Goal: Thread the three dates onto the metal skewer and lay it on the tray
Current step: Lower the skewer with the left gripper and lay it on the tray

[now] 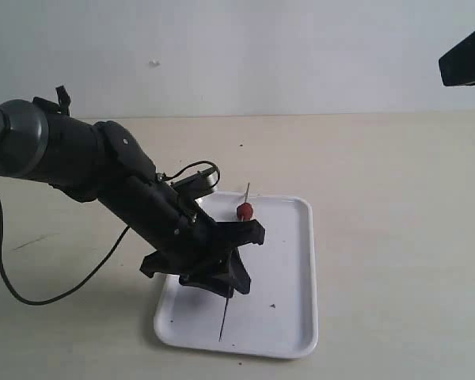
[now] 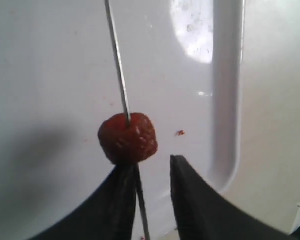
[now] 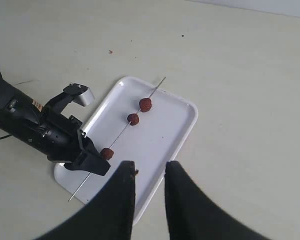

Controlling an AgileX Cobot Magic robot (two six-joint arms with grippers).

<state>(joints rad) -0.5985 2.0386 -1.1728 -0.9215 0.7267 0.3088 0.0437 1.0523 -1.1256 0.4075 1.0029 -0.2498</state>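
Observation:
The white tray (image 1: 293, 301) lies on the tan table. Across it runs the metal skewer (image 3: 121, 134) with all three dates threaded on: one (image 3: 145, 104) near the far tip, one (image 3: 133, 119) in the middle, one (image 3: 107, 153) beside my left gripper (image 3: 97, 160). In the left wrist view that last date (image 2: 128, 138) sits just past the fingertips. The skewer (image 2: 117, 60) runs along one finger, and the left gripper (image 2: 152, 162) is open. My right gripper (image 3: 150, 167) hangs high above the tray's near edge, mostly shut and holding nothing.
The left arm (image 1: 103, 174) leans over the tray's left side, and its black cable (image 1: 16, 293) loops across the table. Red crumbs (image 2: 180, 133) dot the tray. Part of the right arm (image 1: 467, 55) shows at the top right corner.

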